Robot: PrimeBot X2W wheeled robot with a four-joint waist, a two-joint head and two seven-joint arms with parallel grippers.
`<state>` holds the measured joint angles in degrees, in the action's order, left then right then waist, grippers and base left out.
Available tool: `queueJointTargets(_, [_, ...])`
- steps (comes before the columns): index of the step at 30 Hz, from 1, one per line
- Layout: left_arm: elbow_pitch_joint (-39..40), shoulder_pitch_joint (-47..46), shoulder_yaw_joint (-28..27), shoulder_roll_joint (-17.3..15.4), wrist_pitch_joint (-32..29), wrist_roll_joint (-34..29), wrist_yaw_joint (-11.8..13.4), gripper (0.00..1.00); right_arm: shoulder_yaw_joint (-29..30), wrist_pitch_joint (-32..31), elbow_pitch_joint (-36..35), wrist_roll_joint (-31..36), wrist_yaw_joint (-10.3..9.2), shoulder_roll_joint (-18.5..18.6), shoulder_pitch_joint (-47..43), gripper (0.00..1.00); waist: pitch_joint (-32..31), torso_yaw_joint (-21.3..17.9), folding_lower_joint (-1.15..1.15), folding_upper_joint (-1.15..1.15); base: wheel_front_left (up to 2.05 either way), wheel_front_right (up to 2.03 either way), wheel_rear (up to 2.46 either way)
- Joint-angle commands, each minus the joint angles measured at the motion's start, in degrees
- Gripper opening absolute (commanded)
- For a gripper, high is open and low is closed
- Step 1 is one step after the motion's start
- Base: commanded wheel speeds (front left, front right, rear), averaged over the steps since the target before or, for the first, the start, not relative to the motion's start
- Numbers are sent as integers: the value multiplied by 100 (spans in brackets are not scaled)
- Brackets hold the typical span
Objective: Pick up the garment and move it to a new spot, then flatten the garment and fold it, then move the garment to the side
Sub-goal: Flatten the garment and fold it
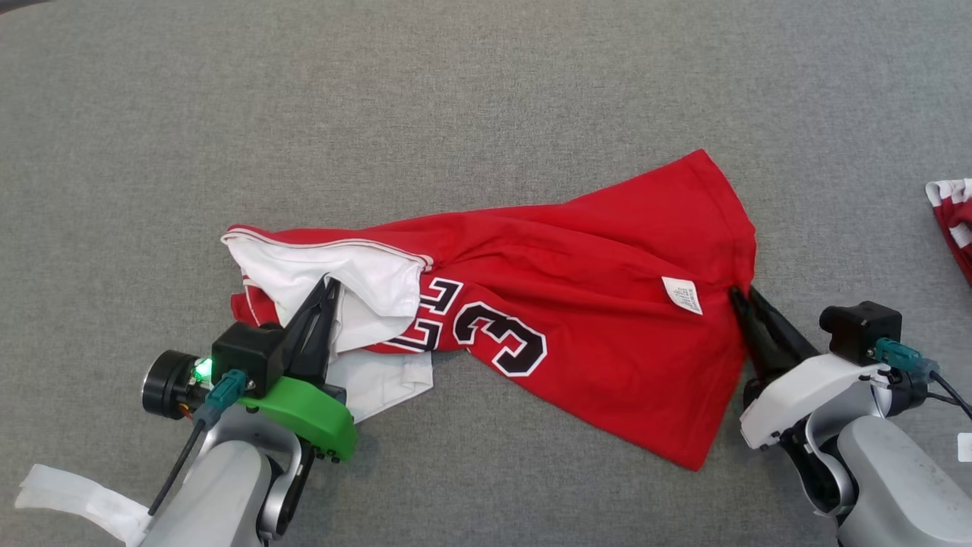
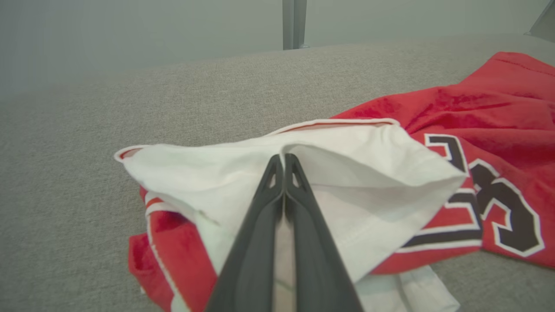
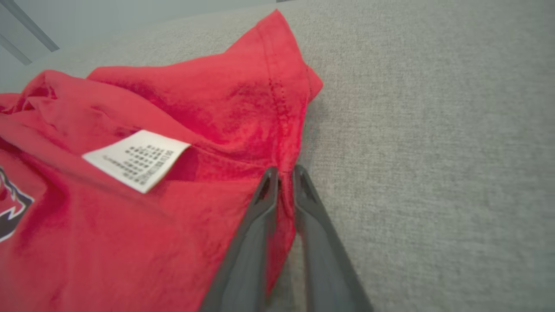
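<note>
My left claw (image 1: 331, 282) is closed tight on a peak of white cloth at the sleeve end. My right claw (image 3: 284, 172) is nearly closed on the red side hem, with fabric caught between its fingers.

Between the two lies the garment (image 1: 592, 304), a red jersey, rumpled and half twisted across the near middle of the surface (image 1: 486, 91). I judge it light and limp, a thin smooth knit that will sag and trail when lifted and could slide out of a narrow pinch. The stitched hems and sleeve edges are doubled, so they look like the surest places to hold.

The black-and-white numerals (image 1: 501, 338) read reversed and probably sit a little stiffer than the cloth around them. A small white care label (image 1: 682, 295) lies just beside my right grip.

Beyond, the surface is a coarse grey weave, likely to drag on the cloth. Well apart at the right edge lies another red-and-white piece (image 1: 953, 216).
</note>
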<state>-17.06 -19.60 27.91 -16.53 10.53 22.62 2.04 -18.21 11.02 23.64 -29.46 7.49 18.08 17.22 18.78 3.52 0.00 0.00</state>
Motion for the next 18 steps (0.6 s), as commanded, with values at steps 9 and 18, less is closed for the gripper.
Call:
queueJointTargets(9, [-58, -82, -28, -46, 90, 86, 53, 0, 26, 127, -460, -54, 0, 317, -69, 0, -107, -117, 0, 0, 0, 0, 0])
queueJointTargets(18, [555, -238, -337, -264, 324, -18, 258, 0, 182, -62, -1605, -324, 0, 468, 213, 0, -312, -314, 0, 0, 0, 0, 0])
